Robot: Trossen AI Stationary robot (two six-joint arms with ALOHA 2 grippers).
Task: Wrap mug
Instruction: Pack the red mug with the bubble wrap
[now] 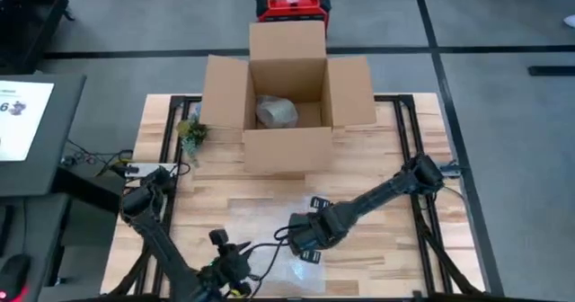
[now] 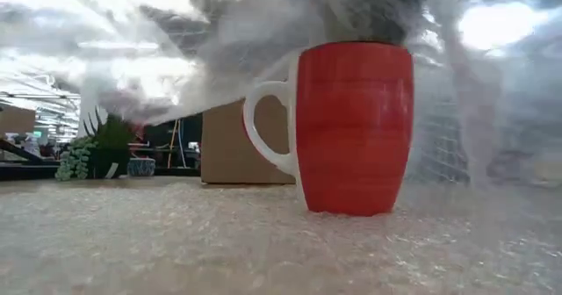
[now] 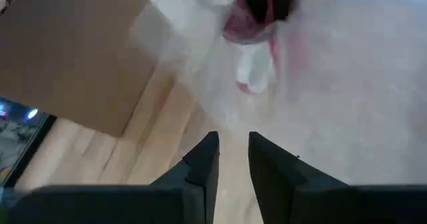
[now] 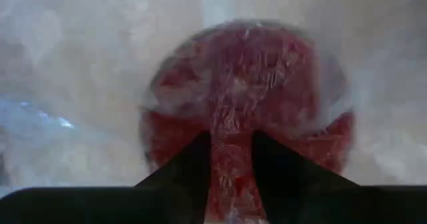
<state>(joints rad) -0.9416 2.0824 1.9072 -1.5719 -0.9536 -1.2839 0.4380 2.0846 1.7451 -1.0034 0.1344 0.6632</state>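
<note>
From above, a wooden table [image 1: 377, 172] carries an open cardboard box [image 1: 287, 104] at its far side, with a pale wrapped bundle [image 1: 276, 112] inside. A small green plant [image 1: 191, 133] sits just left of the box. A clear sheet of bubble wrap [image 1: 260, 226] covers the near middle of the table and is hard to trace against the wood. The right gripper [image 1: 305, 237] reaches in over the sheet and hides the mug entirely in this view. The left gripper [image 1: 235, 268] waits near the front edge, partly cut off by the frame.

At table height, the red mug [image 2: 354, 126] stands upright on the bubble wrap [image 2: 263, 242], its white handle [image 2: 263, 124] turned to the left. A lifted fold of wrap veils the scene above the rim, and a dark shape there, likely the right gripper, is only a blur.

The left wrist view shows that arm's fingers [image 3: 203, 164] standing a narrow gap apart, holding nothing. Farther off, the mug [image 3: 247, 27] is smeared behind wrap, with dark fingers above it.

The right wrist view looks down on the mug [image 4: 247, 84] through crinkled film. Its fingers [image 4: 193, 161] sit close together with wrap between them, pinching the sheet over the mug.
</note>
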